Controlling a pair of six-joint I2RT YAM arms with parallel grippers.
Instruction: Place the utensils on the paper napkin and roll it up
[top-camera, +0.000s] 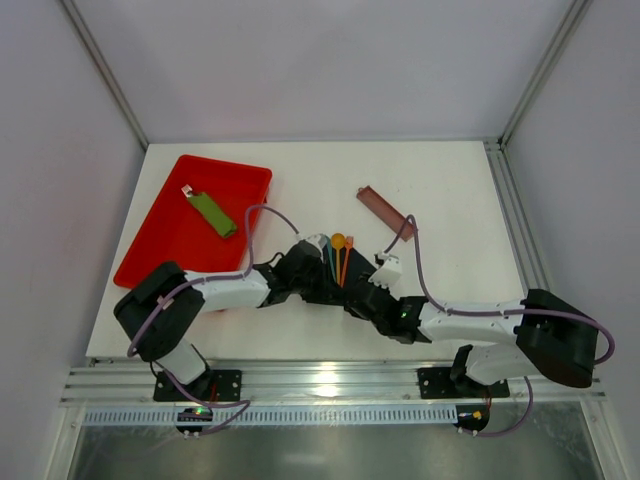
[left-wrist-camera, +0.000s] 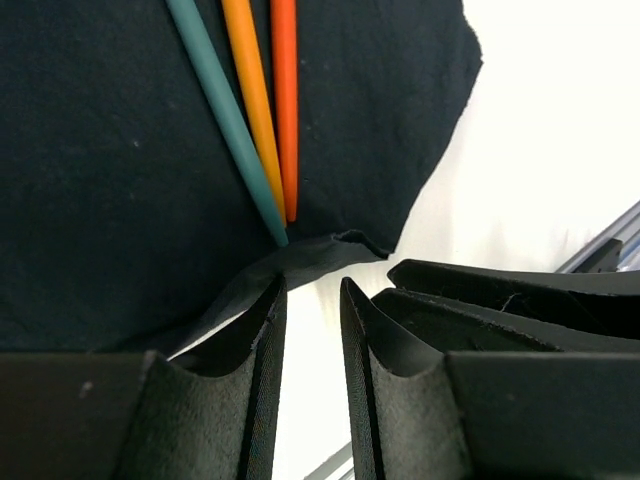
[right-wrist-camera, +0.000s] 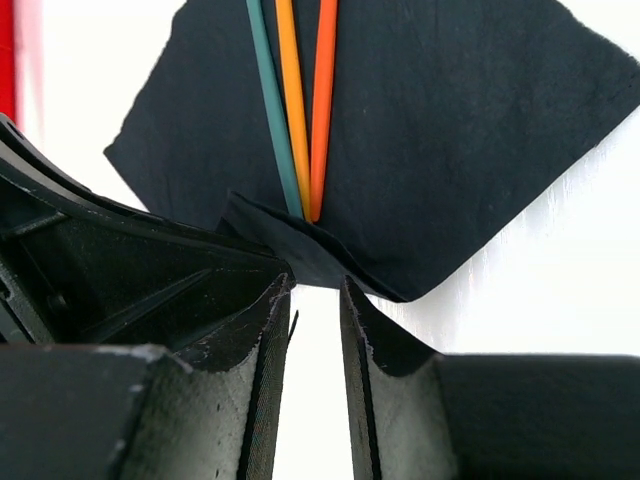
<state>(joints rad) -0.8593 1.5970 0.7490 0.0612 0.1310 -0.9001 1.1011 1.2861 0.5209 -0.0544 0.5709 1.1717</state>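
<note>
The black paper napkin (top-camera: 350, 268) lies on the white table with three utensils (top-camera: 339, 258) on it, teal, yellow and orange, their handles meeting at its near corner. That corner is lifted and folded a little in the left wrist view (left-wrist-camera: 310, 255) and in the right wrist view (right-wrist-camera: 275, 240). My left gripper (top-camera: 322, 287) (left-wrist-camera: 312, 290) and right gripper (top-camera: 352, 296) (right-wrist-camera: 315, 290) sit side by side at this corner. Each is open by a narrow gap that shows bare table. The utensils (left-wrist-camera: 255, 110) (right-wrist-camera: 296, 100) point away from both.
A red tray (top-camera: 160, 245) at the left holds a flat green piece (top-camera: 213, 213). A long brown tray (top-camera: 385, 210) lies behind and right of the napkin. Metal frame posts stand at the table's back corners.
</note>
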